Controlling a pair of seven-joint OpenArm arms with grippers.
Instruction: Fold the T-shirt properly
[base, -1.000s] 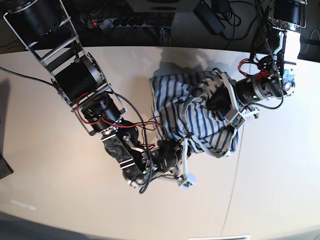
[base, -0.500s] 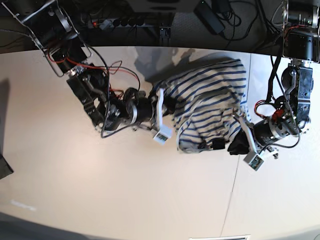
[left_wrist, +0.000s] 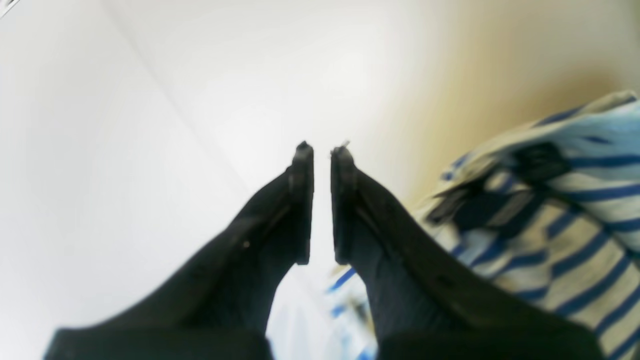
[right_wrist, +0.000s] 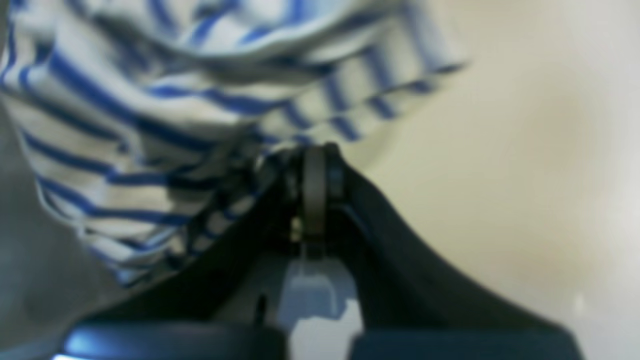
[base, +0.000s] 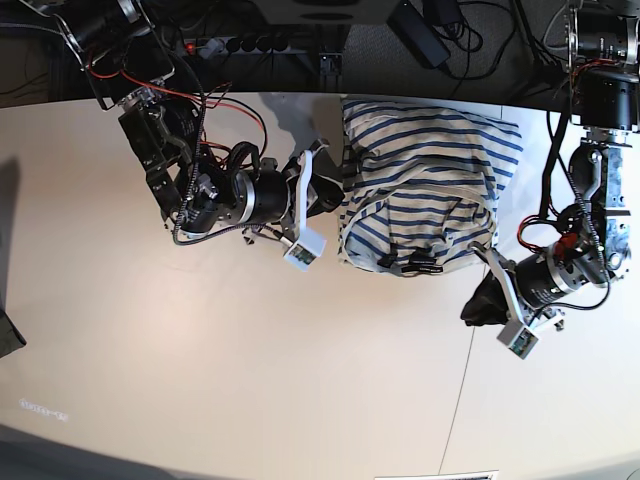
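Note:
The white T-shirt with blue stripes (base: 425, 180) lies bunched on the table at the back centre. A small dark patch (base: 420, 265) shows at its front hem. My right gripper (base: 338, 192) is at the shirt's left edge. In the right wrist view it (right_wrist: 315, 152) is shut with nothing in it, in front of the striped cloth (right_wrist: 150, 100). My left gripper (base: 483, 300) is just in front of the shirt's right front corner, apart from it. In the left wrist view its fingers (left_wrist: 321, 150) stand a narrow slit apart with nothing between them, and the shirt (left_wrist: 565, 225) lies to the right.
A power strip (base: 250, 43) and cables lie beyond the table's back edge (base: 250, 95). A seam (base: 462, 390) runs down the tabletop on the right. A dark object (base: 8, 335) sits at the left edge.
The shirt has been carried toward the back of the table and spread wider. My left gripper has let go of the cloth and drawn back toward the front. My right gripper has risen and holds nothing.

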